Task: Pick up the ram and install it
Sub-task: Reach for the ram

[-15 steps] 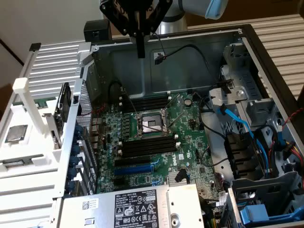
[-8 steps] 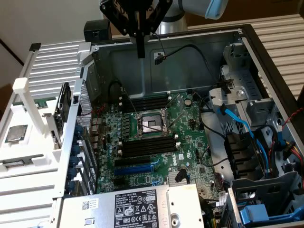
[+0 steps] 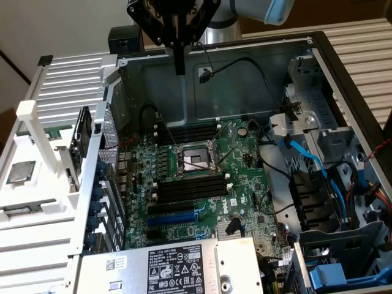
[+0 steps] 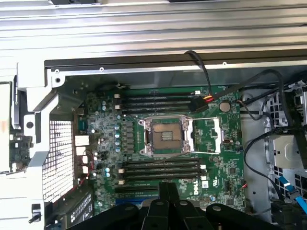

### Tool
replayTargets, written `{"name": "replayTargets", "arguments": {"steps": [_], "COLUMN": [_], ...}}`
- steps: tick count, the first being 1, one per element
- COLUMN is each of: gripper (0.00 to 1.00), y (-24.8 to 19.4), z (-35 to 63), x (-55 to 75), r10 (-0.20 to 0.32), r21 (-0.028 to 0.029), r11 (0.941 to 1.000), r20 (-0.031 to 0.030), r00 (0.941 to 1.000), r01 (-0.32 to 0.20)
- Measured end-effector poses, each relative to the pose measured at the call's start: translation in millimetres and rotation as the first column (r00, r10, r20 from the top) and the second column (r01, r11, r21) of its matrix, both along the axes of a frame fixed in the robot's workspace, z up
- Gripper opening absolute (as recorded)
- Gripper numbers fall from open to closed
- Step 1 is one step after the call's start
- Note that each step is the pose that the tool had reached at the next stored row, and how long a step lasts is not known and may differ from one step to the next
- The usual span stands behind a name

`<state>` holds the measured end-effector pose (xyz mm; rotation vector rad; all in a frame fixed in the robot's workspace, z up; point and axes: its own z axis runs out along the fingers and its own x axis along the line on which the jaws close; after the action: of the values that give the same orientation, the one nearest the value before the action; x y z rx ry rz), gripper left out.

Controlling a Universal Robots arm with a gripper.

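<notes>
My gripper (image 3: 179, 61) hangs high over the open computer case, above its far wall, with its black fingers shut and nothing between them. In the wrist view the gripper (image 4: 169, 191) points down at the green motherboard (image 4: 216, 129). A long narrow stick (image 3: 27, 210) that looks like the ram lies in a groove of the white rack at the exterior view's left, well away from the gripper. Black memory slots (image 3: 187, 187) (image 4: 160, 167) run on both sides of the processor socket (image 3: 196, 160) (image 4: 165, 136).
The case walls (image 3: 245, 67) enclose the board. Black cables (image 3: 257, 73) cross the far wall and blue cables (image 3: 312, 165) lie by the drive bays at the exterior view's right. A power supply (image 3: 171, 266) sits in front. A loose processor (image 3: 21, 173) rests on the white rack.
</notes>
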<state>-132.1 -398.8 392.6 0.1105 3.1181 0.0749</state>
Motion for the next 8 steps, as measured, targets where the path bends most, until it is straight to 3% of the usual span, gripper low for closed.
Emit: {"name": "replayTargets", "arguments": {"steps": [8], "gripper": [0.10], "y": [-1.0], "z": [-0.3], "x": [-68.2], "r10": [0.000], "r21": [0.0000], "r11": [1.0000], "r20": [0.0001], "r00": [1.0000], "r01": [0.000]}}
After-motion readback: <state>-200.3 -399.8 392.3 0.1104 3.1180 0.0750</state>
